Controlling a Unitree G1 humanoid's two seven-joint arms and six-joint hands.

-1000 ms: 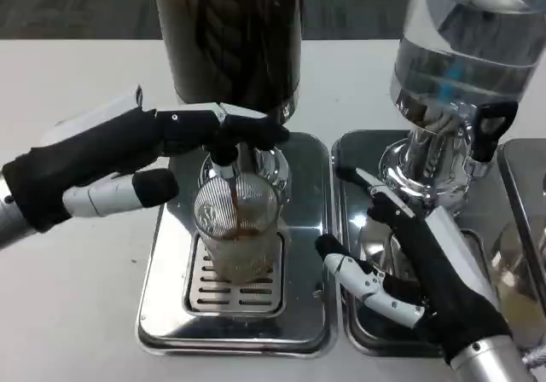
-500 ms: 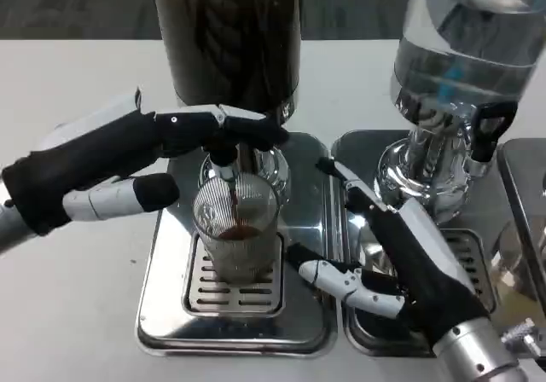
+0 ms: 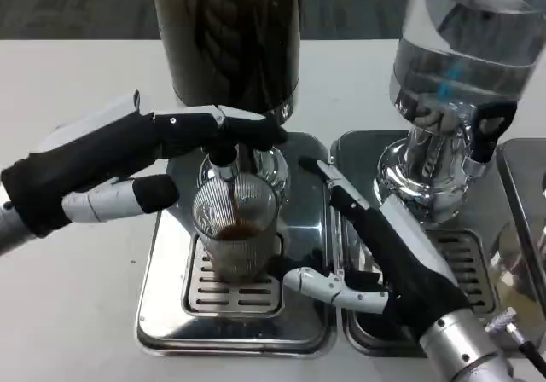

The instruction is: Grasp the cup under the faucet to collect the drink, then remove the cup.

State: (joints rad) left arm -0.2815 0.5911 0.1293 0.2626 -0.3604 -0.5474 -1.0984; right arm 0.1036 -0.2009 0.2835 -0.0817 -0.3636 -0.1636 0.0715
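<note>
Cup stands upright on the drip tray grate under the faucet, dark drink pooling inside. Right robot hand, released with fingers spread, sits just right of the cup, thumb nearly touching its base. Left robot hand rests fingers on the faucet lever; whether it grips, I cannot tell. Dark dispenser stands behind, clear one right.

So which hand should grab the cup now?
Probably the right hand: it is open beside the cup, fingers reaching toward it. The left hand is busy up at the faucet lever.
</note>
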